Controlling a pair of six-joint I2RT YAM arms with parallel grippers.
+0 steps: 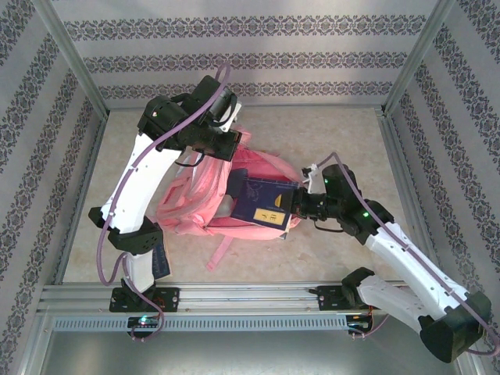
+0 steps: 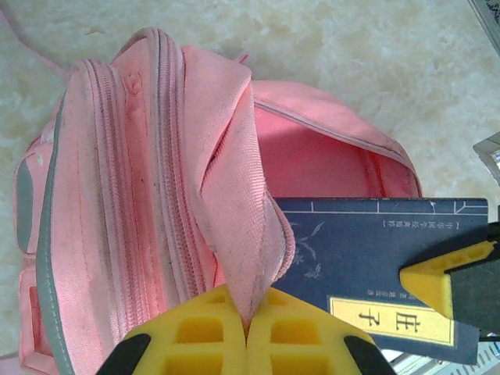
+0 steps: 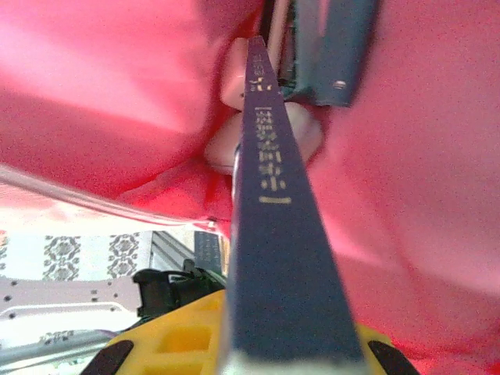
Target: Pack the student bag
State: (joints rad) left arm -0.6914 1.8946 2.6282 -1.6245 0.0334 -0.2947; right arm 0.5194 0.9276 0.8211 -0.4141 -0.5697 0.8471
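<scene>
The pink student bag lies mid-table with its main pocket gaping toward the right. My left gripper is shut on the pink fabric edge of the bag's opening, lifting it. A dark blue book with a yellow label is partly inside the opening. My right gripper is shut on the book's right end. In the right wrist view the book's spine runs edge-on from the gripper into the bright pink lining.
Pale objects sit deep inside the bag beyond the book's tip. A pink strap trails toward the near rail. Patterned walls and metal posts enclose the table on three sides.
</scene>
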